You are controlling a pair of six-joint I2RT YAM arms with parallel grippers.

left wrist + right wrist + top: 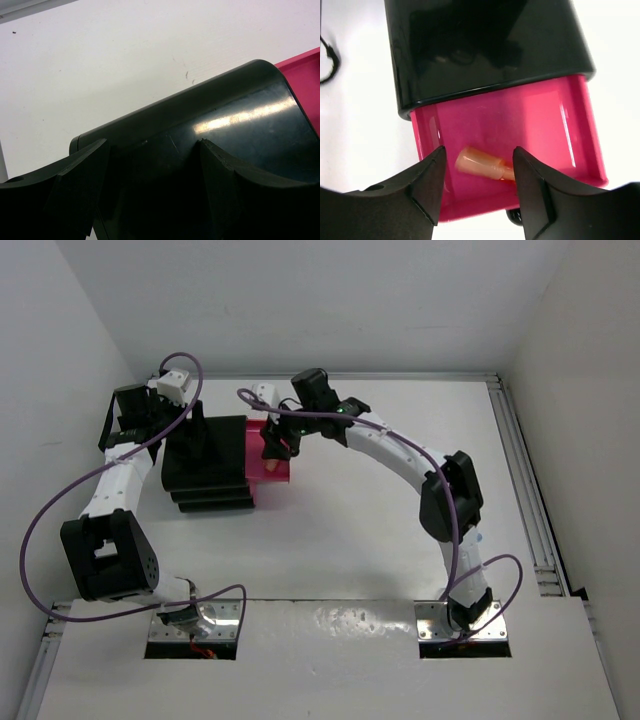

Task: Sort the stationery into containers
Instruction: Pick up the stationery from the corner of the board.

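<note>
the black box (208, 465) sits toward 10 o'clock on the table (380, 530). its top pink drawer (275, 468) is pulled out toward 3 o'clock. the right gripper (479, 152) hangs over that drawer with its jaws spread. the orange highlighter (480, 165) is down inside the drawer between them, lying crosswise near the front wall. it looks blurred, so i cannot tell if it has come to rest. a gap shows at its 9 o'clock end, so i judge it released, not held.

the left gripper (154, 145) is wide open too, with nothing between its fingers (80, 190). it is low over the box top on the 9 o'clock side.

the step in hand looks like the drop-off. to finish it well, keep the right jaws apart and lift straight up. a sideways drift could catch a finger on the drawer's side walls, or drag the highlighter against the front wall.

once clear, come round to the drawer front, where the knob (514, 217) shows at 6 o'clock in the right wrist view. push squarely toward the box, low and centred, so the drawer runs in without skewing.

the box may be light and could slide toward 9 o'clock. the left gripper is well placed to brace it there.
</note>
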